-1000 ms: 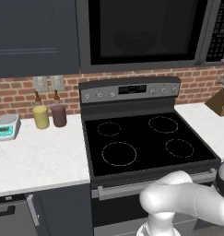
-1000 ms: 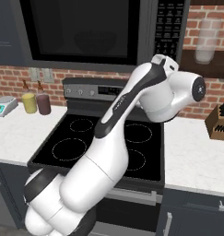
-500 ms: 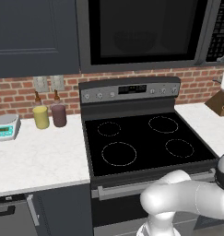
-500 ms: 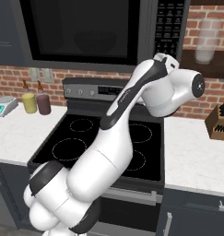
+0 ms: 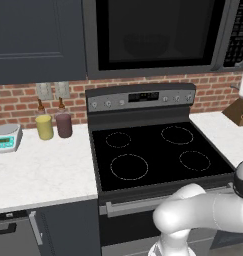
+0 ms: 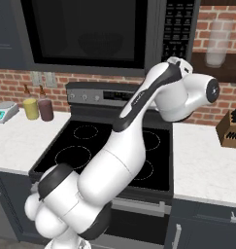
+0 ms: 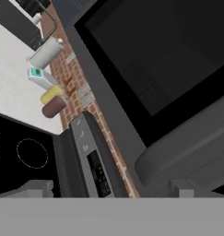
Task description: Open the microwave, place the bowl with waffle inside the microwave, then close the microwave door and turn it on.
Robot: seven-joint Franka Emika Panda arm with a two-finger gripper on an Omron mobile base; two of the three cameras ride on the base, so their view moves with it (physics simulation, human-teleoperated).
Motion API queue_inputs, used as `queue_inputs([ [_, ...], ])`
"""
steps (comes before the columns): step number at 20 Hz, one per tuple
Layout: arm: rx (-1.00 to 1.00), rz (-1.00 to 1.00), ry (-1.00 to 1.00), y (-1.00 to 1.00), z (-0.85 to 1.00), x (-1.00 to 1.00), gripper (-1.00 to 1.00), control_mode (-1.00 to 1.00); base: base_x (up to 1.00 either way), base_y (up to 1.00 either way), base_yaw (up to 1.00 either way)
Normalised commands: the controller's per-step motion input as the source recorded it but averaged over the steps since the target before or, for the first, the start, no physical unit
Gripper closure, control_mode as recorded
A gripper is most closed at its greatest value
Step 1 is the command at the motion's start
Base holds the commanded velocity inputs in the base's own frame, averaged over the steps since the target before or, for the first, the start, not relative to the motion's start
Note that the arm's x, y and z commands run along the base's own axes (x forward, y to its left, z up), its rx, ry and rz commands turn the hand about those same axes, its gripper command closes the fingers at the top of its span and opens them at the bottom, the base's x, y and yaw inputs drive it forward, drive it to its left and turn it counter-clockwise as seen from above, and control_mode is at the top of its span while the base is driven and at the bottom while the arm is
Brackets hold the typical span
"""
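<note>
The microwave (image 5: 158,37) hangs over the stove with its door (image 6: 85,34) shut. A faint round bowl (image 5: 145,45) shows through the black glass, also dim in the right base view as the bowl (image 6: 101,44). The waffle is too dark to make out. The black keypad strip (image 6: 177,29) runs down the microwave's right side. My arm reaches up, and its hand (image 6: 180,64) sits just below the keypad. In the hand view my gripper (image 7: 109,189) is open and holds nothing. It faces the door window (image 7: 168,60) and the grey door handle (image 7: 178,154).
The black-topped stove (image 5: 153,155) lies under the microwave. On the left counter stand a yellow jar (image 5: 44,126), a dark red jar (image 5: 63,124) and a small scale (image 5: 5,137). A knife block (image 6: 231,127) sits on the right counter, and a glass jar (image 6: 217,41) on a shelf above it.
The wrist has risen slightly toward the keypad, and the white hand has come into the right edge of the left base view. The microwave door stays shut.
</note>
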Motion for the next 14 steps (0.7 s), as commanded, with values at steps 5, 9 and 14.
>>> queue_inputs([
  [5,0.00,0.00,0.00,-0.04,0.00,0.15,-1.00,-1.00,0.00,0.00,0.00],
  [9,0.00,0.00,0.00,0.00,-0.01,0.10,-1.00,-1.00,0.00,0.00,0.00],
  [14,0.00,0.00,0.00,0.00,0.00,0.09,-1.00,-1.00,0.00,0.00,0.00],
])
